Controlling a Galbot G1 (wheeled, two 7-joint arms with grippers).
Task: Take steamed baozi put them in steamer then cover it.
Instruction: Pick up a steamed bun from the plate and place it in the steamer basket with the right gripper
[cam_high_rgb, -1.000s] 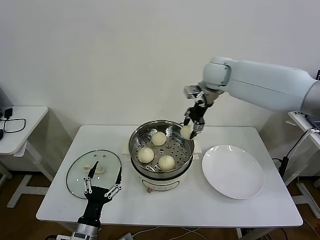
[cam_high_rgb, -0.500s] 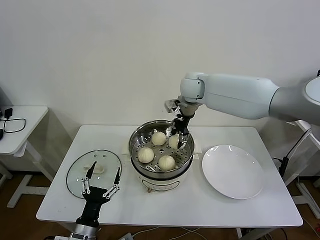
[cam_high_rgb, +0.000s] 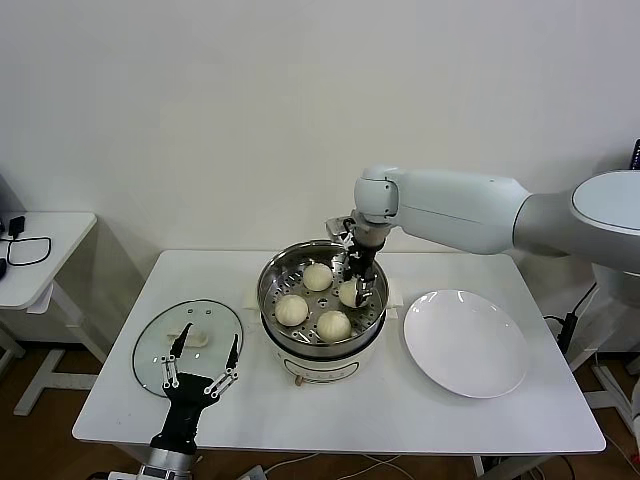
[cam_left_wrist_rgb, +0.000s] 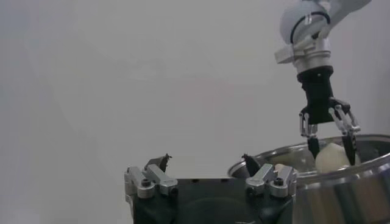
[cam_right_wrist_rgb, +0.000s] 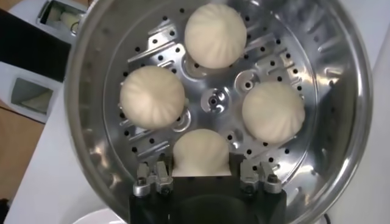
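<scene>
The steamer (cam_high_rgb: 273, 278) stands on its white pot base (cam_high_rgb: 322, 362) at the middle of the table. Three baozi (cam_high_rgb: 317, 277) (cam_high_rgb: 292, 309) (cam_high_rgb: 333, 325) lie on its perforated floor. My right gripper (cam_high_rgb: 352, 288) reaches down into the steamer's far right side, shut on the fourth baozi (cam_high_rgb: 349, 294). In the right wrist view this baozi (cam_right_wrist_rgb: 202, 152) sits between my fingers just above the steamer floor (cam_right_wrist_rgb: 213, 100). The glass cover (cam_high_rgb: 186, 346) lies flat on the table at the left. My left gripper (cam_high_rgb: 200, 375) is open and empty at its near edge.
A flat white plate (cam_high_rgb: 466, 342) lies bare on the table to the right of the steamer. A small side table (cam_high_rgb: 40, 250) with a black cable stands at the far left. The left wrist view shows my right gripper (cam_left_wrist_rgb: 329, 143) over the steamer rim (cam_left_wrist_rgb: 365, 171).
My right gripper has carried the fourth baozi left from over the steamer's far right rim and down inside the basket. The left arm has barely moved.
</scene>
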